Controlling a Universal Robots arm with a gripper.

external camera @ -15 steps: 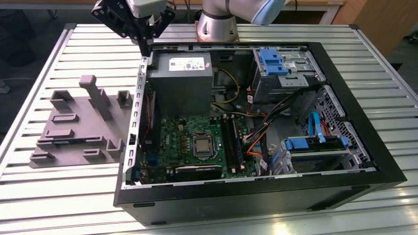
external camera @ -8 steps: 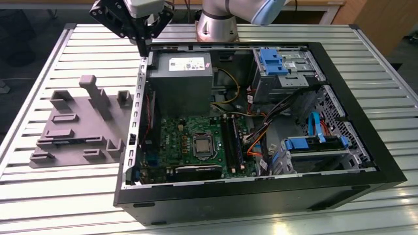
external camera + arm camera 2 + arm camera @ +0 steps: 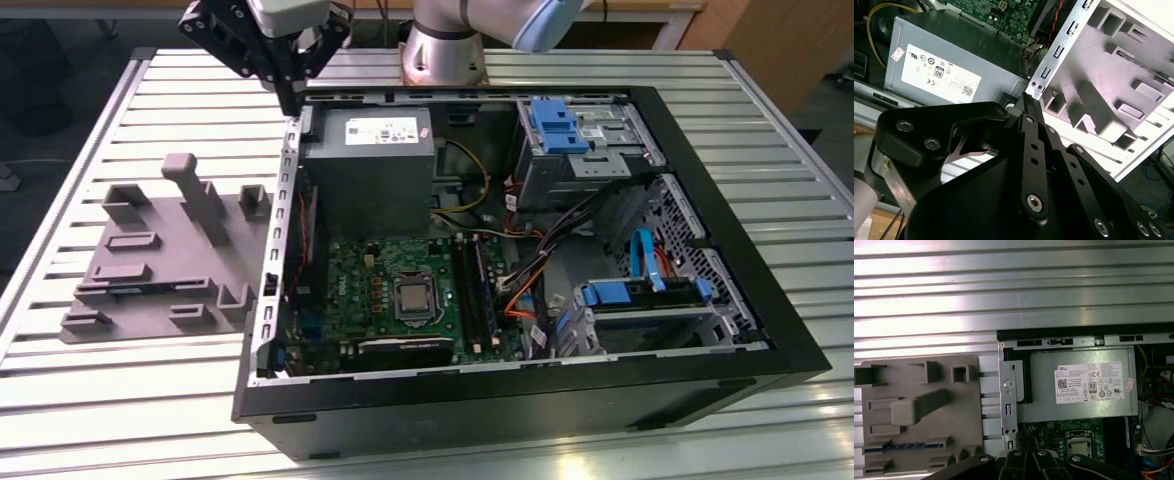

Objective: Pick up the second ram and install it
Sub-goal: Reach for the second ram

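Note:
The second ram is a thin blue-green strip standing on edge in a slot of the grey fixture, seen from above in the first wrist view. My gripper hangs over the far left corner of the open computer case, above and behind the fixture. It holds nothing, and its fingers meet at one tip, shut. The black memory slots run along the green motherboard inside the case.
The case stands on a slatted metal table. A grey power supply fills its far left corner. Blue drive brackets and bundles of cables crowd the exterior view's right side. A tall post rises from the fixture.

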